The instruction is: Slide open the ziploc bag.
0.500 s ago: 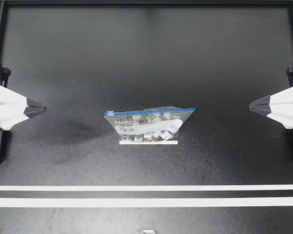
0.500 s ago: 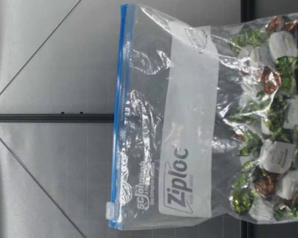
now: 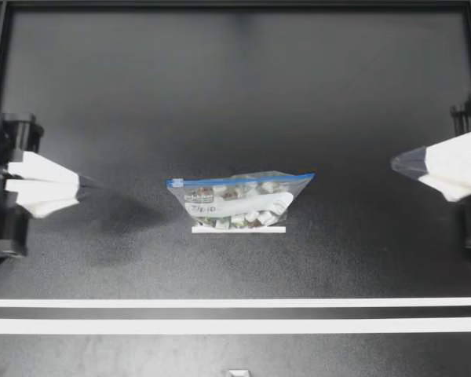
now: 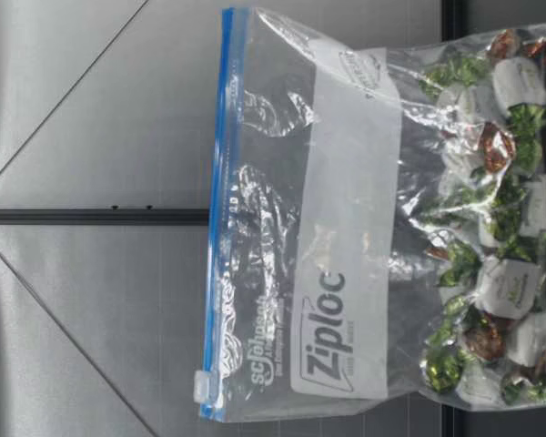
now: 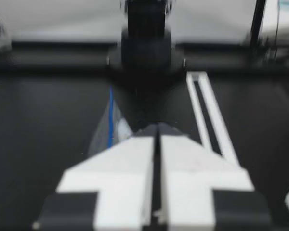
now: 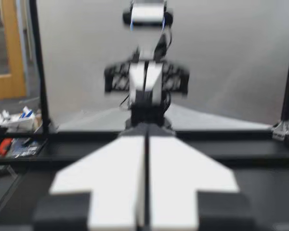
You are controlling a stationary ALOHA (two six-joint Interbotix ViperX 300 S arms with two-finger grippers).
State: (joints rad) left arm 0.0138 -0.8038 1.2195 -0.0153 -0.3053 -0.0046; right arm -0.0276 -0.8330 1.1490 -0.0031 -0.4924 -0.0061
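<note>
My left pincer (image 3: 80, 185) is clenched. Its two white fingers are pressed together with only a hairline seam between them, and it grasps nothing as it hangs over the black surface (image 3: 235, 94) at its own side. My right pincer (image 3: 394, 162) is the same at the opposite side: clamped on itself, empty, touching nothing.

From the left wrist, the closed left pincer (image 5: 157, 127) points across the surface. Beyond its tips, a little to one side, the blue edge of the ziploc bag (image 5: 110, 122) shows, blurred. Farther still stands my right arm (image 5: 145, 48). From the right wrist, the closed right pincer (image 6: 145, 130) faces my left arm (image 6: 145, 82) on the far side; I cannot make out the bag there.

Counted, there are two pincers, one bag, one slider, one short white strip and two long white lines (image 3: 235, 313). The wrapped sweets (image 4: 491, 228) are too crowded to count.

Past the long lines, the short white strip (image 3: 239, 229) lies just beside the bag's base. The bag (image 3: 239, 198) sits mid-surface, between the two pincers and well apart from both. In the low view it appears sideways, with the blue zip track (image 4: 220, 209) on the left and the sweets heaped on the right. The slider (image 3: 177, 182) sits at the track's end toward my left pincer, with the track closed along the rest of its length (image 4: 201, 386).
</note>
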